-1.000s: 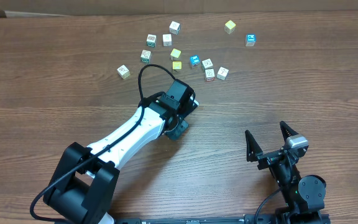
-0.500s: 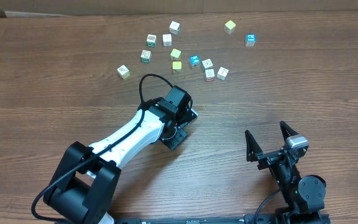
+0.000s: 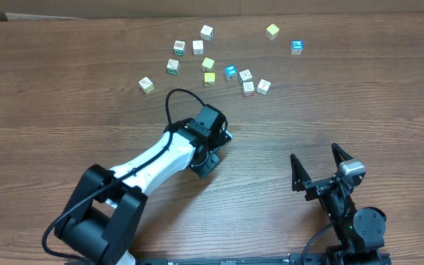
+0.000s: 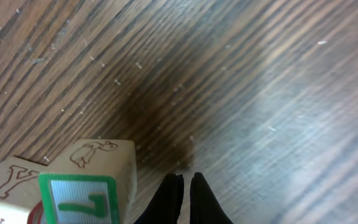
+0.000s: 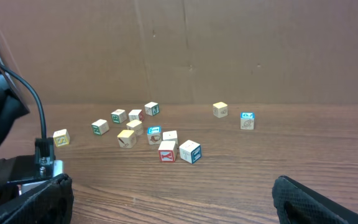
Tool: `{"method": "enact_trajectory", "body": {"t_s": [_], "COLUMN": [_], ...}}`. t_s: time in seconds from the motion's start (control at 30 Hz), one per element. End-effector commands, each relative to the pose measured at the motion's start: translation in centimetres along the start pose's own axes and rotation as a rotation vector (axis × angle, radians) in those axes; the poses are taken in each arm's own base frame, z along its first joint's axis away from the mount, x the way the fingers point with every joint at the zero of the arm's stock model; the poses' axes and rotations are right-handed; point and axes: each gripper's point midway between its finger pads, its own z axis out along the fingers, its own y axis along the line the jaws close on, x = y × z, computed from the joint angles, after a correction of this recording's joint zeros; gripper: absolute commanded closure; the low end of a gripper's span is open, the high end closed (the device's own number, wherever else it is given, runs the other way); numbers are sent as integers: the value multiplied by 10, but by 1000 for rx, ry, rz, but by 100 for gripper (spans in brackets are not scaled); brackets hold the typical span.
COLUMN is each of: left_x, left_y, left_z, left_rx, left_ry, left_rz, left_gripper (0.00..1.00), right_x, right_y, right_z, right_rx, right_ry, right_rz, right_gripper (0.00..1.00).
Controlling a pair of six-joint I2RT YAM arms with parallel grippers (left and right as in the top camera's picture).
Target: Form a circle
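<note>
Seemingly for nudging, the left end effector (image 4: 182, 194), pinched together and empty, sits beside two cubes; the right end effector (image 3: 314, 152) gapes, idle.

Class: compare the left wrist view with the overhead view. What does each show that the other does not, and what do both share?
Left wrist only: a green-framed 7 cube next to a Y cube, beside the shut left end effector. Overhead only: the scattered cubes and the open right end effector. Both: the wooden table.
</note>
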Motion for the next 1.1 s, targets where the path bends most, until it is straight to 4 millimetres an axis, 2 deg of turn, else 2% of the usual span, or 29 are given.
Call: {"method": "enact_trajectory", "body": {"t_s": [0.0, 0.73, 1.07], "left_x": [8, 1, 0], "left_y": [4, 5, 13], "left_z": [13, 10, 9], "left_rx": [-37, -39, -85], "left_ry": [45, 28, 27], "left_rz": [24, 8, 7], "left_gripper": [96, 96, 96], "right_x": [2, 2, 2], "right_y": [-2, -2, -2], "right_z": [0, 0, 0], "right_rx": [7, 7, 7], "right_ry": [-3, -3, -3], "right_rz": [-5, -5, -5], "right_gripper": [0, 0, 0]}}
